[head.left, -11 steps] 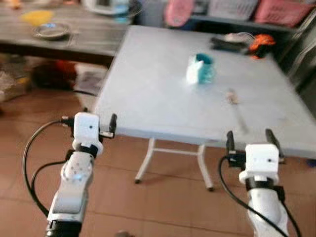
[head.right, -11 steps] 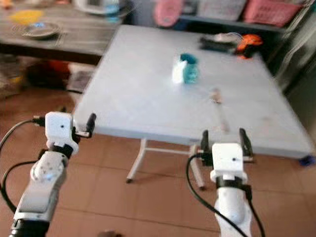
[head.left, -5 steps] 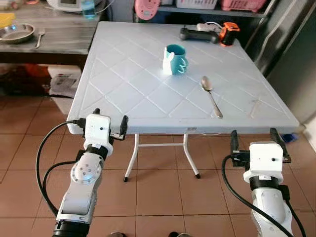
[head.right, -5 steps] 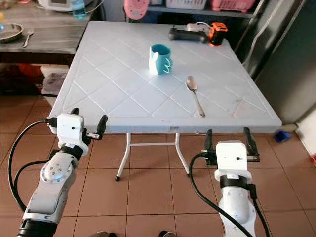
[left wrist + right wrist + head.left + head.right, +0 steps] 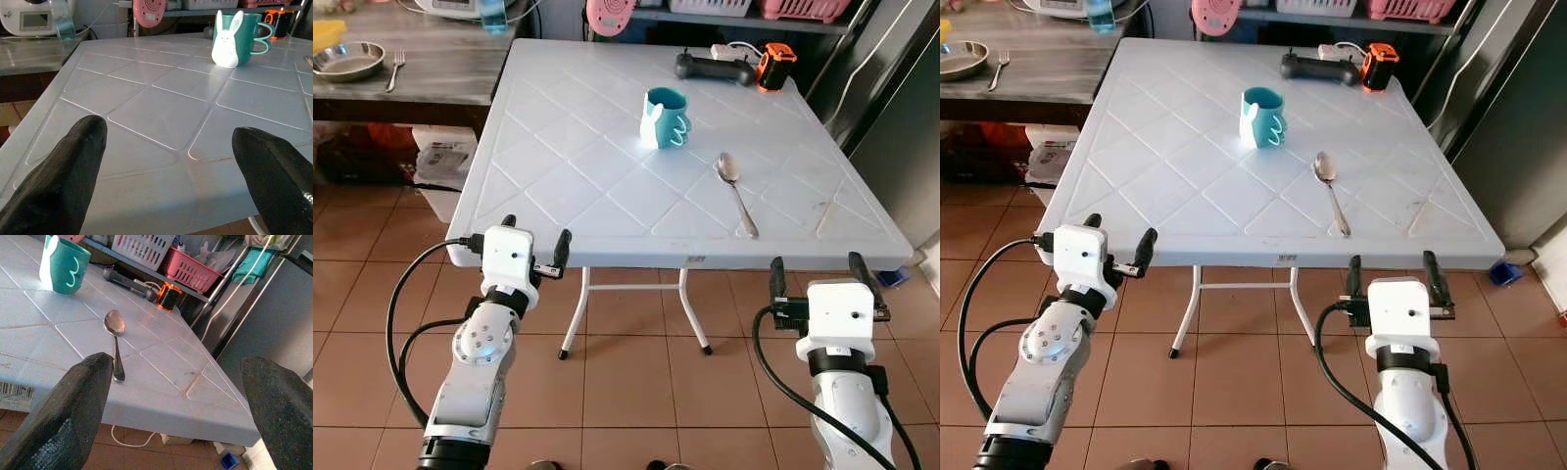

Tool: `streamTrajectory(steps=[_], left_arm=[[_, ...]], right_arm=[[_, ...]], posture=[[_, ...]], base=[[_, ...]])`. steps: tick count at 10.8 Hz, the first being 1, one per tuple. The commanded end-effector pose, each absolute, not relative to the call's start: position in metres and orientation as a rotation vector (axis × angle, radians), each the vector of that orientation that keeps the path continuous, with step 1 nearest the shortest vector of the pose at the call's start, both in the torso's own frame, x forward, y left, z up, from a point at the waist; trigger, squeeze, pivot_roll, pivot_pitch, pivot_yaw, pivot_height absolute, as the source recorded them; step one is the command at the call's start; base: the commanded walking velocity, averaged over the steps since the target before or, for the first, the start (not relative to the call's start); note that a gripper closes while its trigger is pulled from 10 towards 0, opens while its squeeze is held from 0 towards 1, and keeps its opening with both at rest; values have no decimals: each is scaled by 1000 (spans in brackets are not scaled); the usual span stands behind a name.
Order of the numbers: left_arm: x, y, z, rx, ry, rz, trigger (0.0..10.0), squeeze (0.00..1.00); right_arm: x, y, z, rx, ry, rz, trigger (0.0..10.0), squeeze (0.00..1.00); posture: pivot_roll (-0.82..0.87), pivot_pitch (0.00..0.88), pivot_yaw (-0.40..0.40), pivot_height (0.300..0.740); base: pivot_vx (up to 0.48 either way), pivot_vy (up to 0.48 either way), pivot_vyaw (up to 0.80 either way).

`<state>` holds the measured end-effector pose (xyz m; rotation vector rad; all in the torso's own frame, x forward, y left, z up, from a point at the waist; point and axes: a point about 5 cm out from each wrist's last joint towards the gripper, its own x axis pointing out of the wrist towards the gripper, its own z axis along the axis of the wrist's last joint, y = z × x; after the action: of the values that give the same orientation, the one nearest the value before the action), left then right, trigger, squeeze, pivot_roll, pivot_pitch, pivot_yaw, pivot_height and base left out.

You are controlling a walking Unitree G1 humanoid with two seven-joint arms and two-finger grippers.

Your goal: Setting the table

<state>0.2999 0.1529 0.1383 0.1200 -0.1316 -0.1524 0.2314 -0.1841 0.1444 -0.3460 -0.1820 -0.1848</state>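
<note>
White folding table (image 5: 558,176) stands ahead over tiled floor (image 5: 636,382); its near edge lies just beyond the right gripper and under the left gripper's fingertips. Teal mug (image 5: 666,117) (rabbit figure on its side) sits mid-table; metal spoon (image 5: 735,192) lies to its right, handle toward the near edge. Left gripper (image 5: 534,245) and right gripper (image 5: 815,277) are raised level, fingers spread wide, holding nothing.

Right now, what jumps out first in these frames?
A teal mug with a white bunny figure on its side stands near the middle of the white folding table, and a metal spoon lies apart from it, nearer the robot's right. Both grippers, left and right, hang open and empty, the right just short of the table's near edge, the left with its fingertips over it.
</note>
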Motion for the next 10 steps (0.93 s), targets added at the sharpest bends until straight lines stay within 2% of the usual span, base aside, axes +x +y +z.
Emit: streamTrajectory(steps=[1,10], left_arm=[[298,150,142,123,-153,-170,10000,0],[297,147,141,124,-144,-213,10000,0]], right_arm=[[232,-185,146,-356,-186,-178,10000,0],[229,-181,143,-348,-182,-179,10000,0]], posture=[[176,134,-79,740],[173,139,-60,740]], base=[[304,0,0],[328,0,0]])
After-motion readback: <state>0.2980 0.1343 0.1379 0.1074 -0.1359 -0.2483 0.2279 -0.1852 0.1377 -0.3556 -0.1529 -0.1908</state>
